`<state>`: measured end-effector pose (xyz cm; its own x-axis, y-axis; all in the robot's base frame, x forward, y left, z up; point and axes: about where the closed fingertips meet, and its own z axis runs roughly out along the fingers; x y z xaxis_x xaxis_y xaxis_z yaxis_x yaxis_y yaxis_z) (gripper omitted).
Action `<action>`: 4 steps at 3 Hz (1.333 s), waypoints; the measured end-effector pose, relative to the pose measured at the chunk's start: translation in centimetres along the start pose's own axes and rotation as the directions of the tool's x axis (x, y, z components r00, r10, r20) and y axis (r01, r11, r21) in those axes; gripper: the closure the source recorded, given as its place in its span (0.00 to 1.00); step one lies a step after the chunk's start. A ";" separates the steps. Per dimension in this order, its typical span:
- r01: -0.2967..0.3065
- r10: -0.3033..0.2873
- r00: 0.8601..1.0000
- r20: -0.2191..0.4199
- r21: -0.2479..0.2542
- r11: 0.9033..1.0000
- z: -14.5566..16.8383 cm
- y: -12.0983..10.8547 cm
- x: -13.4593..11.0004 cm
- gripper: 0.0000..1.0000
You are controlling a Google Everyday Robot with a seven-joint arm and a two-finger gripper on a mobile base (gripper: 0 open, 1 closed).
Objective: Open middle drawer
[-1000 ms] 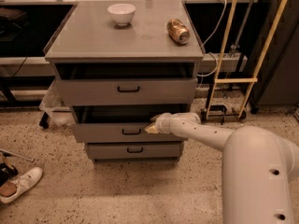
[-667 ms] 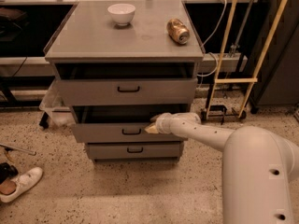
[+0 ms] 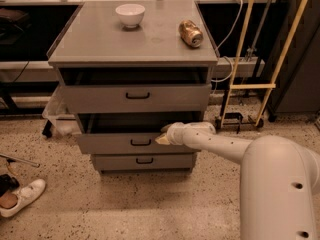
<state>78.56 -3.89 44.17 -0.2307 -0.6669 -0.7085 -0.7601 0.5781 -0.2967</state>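
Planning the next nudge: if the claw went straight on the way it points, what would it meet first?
Probably the middle drawer: the claw points left along its front's top edge, right of the handle. Whether it already touches is unclear.

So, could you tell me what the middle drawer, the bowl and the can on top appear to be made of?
The middle drawer looks like painted metal, an even matte grey, though laminate is possible. The bowl seems glossy white ceramic. The can, on its side, looks like shiny gold-toned metal. The gripper sits at the drawer's upper front edge.
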 end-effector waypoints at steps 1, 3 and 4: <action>0.007 -0.007 1.000 0.003 -0.003 1.000 -0.5 0.9 0.6 1.00; 0.004 -0.004 1.000 0.004 -0.004 1.000 -1.3 1.7 0.6 1.00; 0.004 -0.004 1.000 0.004 -0.004 1.000 -1.3 1.7 0.6 1.00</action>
<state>76.31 -3.96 44.06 -0.2251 -0.6676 -0.7097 -0.7634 0.5735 -0.2973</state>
